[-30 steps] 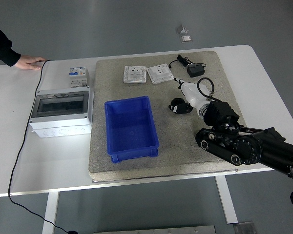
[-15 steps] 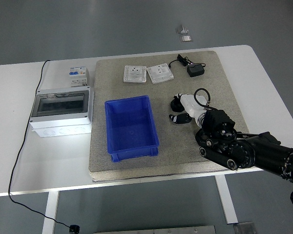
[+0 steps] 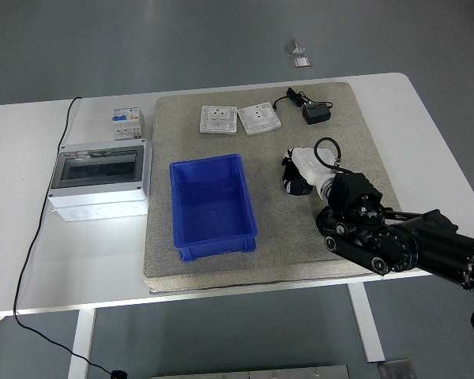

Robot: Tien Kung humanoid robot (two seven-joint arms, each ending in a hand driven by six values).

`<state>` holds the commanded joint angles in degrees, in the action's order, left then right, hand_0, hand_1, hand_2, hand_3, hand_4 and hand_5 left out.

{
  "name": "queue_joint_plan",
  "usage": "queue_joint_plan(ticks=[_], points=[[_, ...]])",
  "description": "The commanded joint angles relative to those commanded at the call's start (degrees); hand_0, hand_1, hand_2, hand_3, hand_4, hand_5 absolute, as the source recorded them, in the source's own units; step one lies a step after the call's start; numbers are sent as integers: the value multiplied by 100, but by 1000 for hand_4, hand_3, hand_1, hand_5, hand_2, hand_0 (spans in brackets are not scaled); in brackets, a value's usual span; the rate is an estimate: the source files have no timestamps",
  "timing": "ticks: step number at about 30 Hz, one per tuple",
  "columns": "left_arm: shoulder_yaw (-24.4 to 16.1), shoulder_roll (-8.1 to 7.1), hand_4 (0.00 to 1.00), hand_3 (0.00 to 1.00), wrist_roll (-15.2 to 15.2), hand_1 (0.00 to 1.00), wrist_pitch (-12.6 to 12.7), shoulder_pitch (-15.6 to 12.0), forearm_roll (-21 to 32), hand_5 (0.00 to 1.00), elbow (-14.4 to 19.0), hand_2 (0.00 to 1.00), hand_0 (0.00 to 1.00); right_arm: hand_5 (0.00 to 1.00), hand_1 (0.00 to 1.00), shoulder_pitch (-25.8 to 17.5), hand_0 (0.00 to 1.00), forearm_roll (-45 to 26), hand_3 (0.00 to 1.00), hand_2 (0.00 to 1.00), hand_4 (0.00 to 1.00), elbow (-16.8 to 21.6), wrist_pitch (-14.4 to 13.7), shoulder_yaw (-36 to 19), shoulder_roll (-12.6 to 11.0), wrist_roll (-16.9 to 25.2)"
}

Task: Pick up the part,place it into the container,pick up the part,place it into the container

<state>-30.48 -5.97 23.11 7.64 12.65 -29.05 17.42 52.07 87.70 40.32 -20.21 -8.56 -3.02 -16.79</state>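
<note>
So far I read the blue bin (image 3: 212, 207) at the mat's (image 3: 363, 150) middle as empty, nothing delivered yet. My right hand (image 3: 302, 167) closes its black fingers over the mat just right of the bin; both placements remain.

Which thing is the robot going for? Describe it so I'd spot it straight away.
Find the grey felt mat on the white table, then the blue plastic bin. Right of the bin, at the black fingers of the right robot hand, is where it's reaching; the part itself can't be made out.
</note>
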Motion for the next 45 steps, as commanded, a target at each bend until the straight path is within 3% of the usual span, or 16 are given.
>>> queue_joint_plan(ticks=[2,19,20,22,25,26,31,36,43,45], points=[[-4,-3,630,616,1,670,-1,1,-6,652,2,692,655,2,249,0,483,63,661,584,245,23,11,-67,-24,-19],[-52,-9,629,616,25,667,-8,-18,-59,654,11,691,653,2,240,-107,494,377,661,597,223,446,-130,-649,-264,79],[-51,-9,631,615,23,667,-7,-18,-60,656,11,689,653,125,424,-144,457,447,677,666,566,547,-105,-773,-310,58],[-44,-8,631,615,16,667,-4,-18,-52,656,10,689,653,125,424,-214,457,565,677,666,566,744,-26,-982,-401,-33],[-29,-6,631,615,-2,667,3,-26,-28,656,7,689,653,125,424,-381,457,840,677,666,566,1166,322,-1341,-658,-382],[-23,-6,634,617,-8,667,6,-30,-16,656,6,688,652,314,758,-423,621,934,907,872,841,1299,438,-1440,-731,-498],[-7,-14,634,617,-35,667,21,-52,27,656,3,688,652,314,758,-509,621,1388,907,872,841,2044,1188,-1659,-1096,-1238],[-33,-16,640,618,-26,666,16,-47,-15,668,0,689,652,334,781,-401,628,1431,942,911,870,2571,1820,-1447,-1079,-1851],[-45,-20,641,617,-28,665,19,-44,-35,669,-3,686,652,362,784,-320,632,1247,917,899,895,2535,1809,-1099,-876,-1890],[-49,-24,641,618,-34,665,24,-42,-37,668,-4,686,652,367,764,-289,627,1197,860,844,881,2442,1720,-986,-829,-1820]])
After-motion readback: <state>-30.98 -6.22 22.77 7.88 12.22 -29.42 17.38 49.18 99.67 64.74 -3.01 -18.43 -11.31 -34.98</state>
